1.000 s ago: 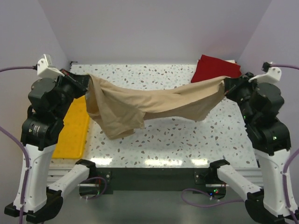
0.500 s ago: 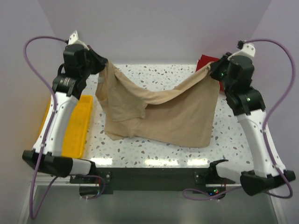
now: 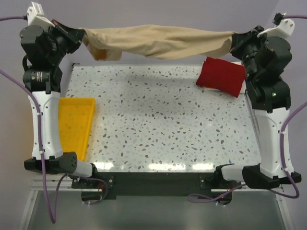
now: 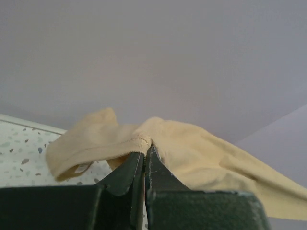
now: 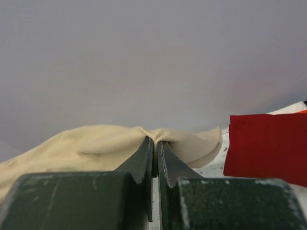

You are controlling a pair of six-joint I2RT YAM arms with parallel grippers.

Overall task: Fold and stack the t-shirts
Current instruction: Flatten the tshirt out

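1. Tan t-shirt (image 3: 158, 40). It was slung in the air between both grippers, over the far edge of the table (image 3: 158, 124) and touching none of it. The cloth was gathered into a long band that sagged a little mid-span, with a loose fold drooping near its left end.
2. Left gripper (image 3: 80, 34). The jaws were pinched tight on a stitched hem of the tan t-shirt. In the wrist view the seam sat right at the fingertips (image 4: 139, 160).
3. Right gripper (image 3: 233, 42). It was likewise clamped on the shirt's opposite edge, with cloth puckering out from both sides of the closed tips. Which corner of the garment each gripper held could not be told.
4. Dark red t-shirt (image 3: 221, 76). It was folded into a neat block and lay at the far right of the table, below the right gripper. It looked apart from the tan one.
5. Yellow tray (image 3: 74, 122). It sat along the table's left side, beside the left arm.
6. Handling, as judged:
   - The tan shirt was light, limp and without stiffness, and it would drape wherever unsupported.
   - It was not fragile, though a shallow pinch might slip under tension.
   - The best holds were probably the hemmed corners, where the doubled, stitched cloth gives the fingers a ridge.
7. Status, as judged: one shirt was folded, and the tan one was spread out aloft but not yet laid flat.
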